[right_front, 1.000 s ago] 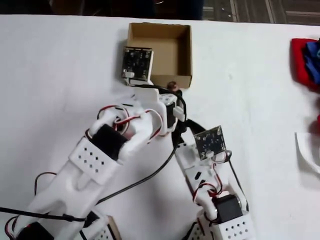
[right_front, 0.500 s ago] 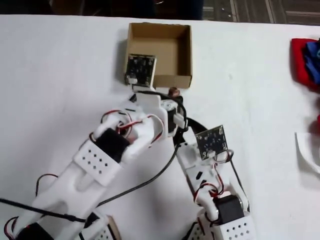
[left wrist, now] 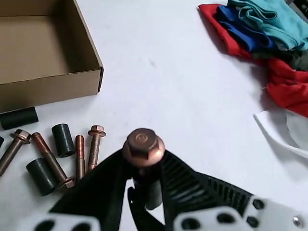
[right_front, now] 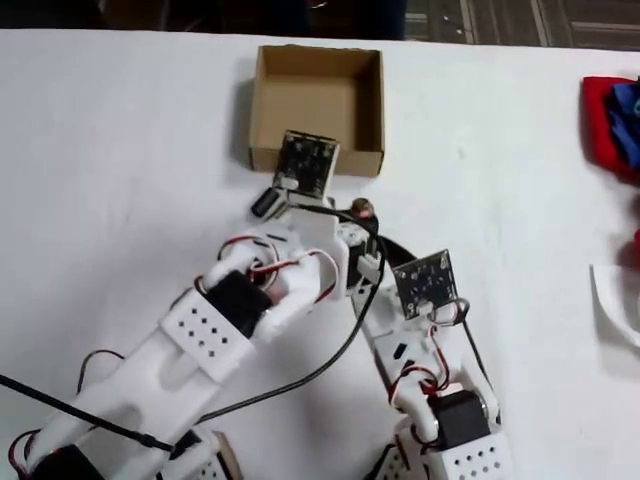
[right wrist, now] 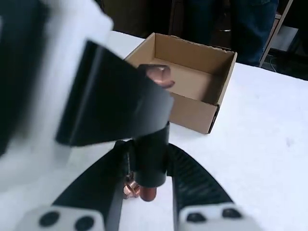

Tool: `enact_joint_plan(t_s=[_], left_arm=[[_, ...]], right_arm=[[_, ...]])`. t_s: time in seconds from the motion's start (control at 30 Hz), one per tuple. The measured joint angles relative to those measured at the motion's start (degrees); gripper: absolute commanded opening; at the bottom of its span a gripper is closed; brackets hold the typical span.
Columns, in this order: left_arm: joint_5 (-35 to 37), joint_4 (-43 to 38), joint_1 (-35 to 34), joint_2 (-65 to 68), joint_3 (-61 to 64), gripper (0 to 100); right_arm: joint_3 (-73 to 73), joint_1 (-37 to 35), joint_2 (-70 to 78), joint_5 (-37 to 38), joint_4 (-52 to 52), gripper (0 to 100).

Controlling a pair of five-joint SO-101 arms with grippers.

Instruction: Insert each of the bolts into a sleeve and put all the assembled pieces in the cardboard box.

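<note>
My left gripper (left wrist: 143, 161) is shut on a copper bolt (left wrist: 143, 143), gripping it just under the hexagonal head. The bolt runs down into a black sleeve (right wrist: 149, 161), and my right gripper (right wrist: 149, 175) is shut on that sleeve. A copper tip shows below the sleeve. From above, the bolt head (right_front: 361, 208) sits between the two arms, just short of the cardboard box (right_front: 265, 110). The box (left wrist: 53, 84) holds nothing. Several loose bolts (left wrist: 94, 144) and black sleeves (left wrist: 62, 139) lie on the table beside it.
A heap of red, blue and teal cloth (right_front: 612, 110) lies at the table's right edge, with a white piece (right_front: 615, 300) nearer the front. Bare white table (right_front: 500, 180) stretches between the box and the cloth.
My left arm has swung right and back from the box, carrying the bolt away from the box's front wall. The right arm has barely shifted.
</note>
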Motion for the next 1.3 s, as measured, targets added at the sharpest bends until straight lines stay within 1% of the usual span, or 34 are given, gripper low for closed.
enact_joint_plan(t_s=[0.13,0.2,0.37,0.47,0.63,0.73,0.87,1.0,1.1,1.17,1.2,1.3], left_arm=[[-1.76,0.62,0.18,-0.26,0.0,3],[-1.85,1.67,0.18,-0.35,-0.09,6],[-1.85,5.45,0.18,-1.58,-0.18,22],[-1.76,8.53,0.35,-3.52,0.26,28],[-2.02,9.67,0.53,-9.58,0.35,29],[-2.02,9.67,-1.14,-14.24,0.7,29],[-2.02,9.67,-8.88,-19.08,0.7,29],[-2.02,11.34,-20.48,-21.27,2.64,29],[-3.16,13.1,-29.89,-21.45,9.23,29],[-8.0,13.1,-35.52,-21.45,15.65,29],[-11.52,12.92,-38.07,-21.45,19.43,29],[-25.14,8.97,-45.54,-21.54,29.98,29]], right_arm=[[0.0,0.0,0.0,0.0,0.0,2.1],[0.0,0.0,0.0,0.0,0.0,2.1],[0.09,0.09,0.0,0.0,0.0,2.1],[-0.26,0.88,-0.18,-0.09,-0.09,2.1],[-0.35,0.62,-0.09,-0.09,-0.09,2.1],[-0.44,0.62,-0.09,-0.09,0.0,2.1],[-0.44,0.62,-0.09,-0.09,2.11,2.1],[-0.44,0.62,-0.09,-0.09,5.98,2.1],[-0.44,1.49,-0.09,0.18,7.65,2.1],[-0.44,4.13,-0.09,0.18,7.74,2.1],[-0.44,5.89,-0.09,0.18,7.74,2.1],[-0.62,9.76,0.18,0.18,7.47,2.1]])
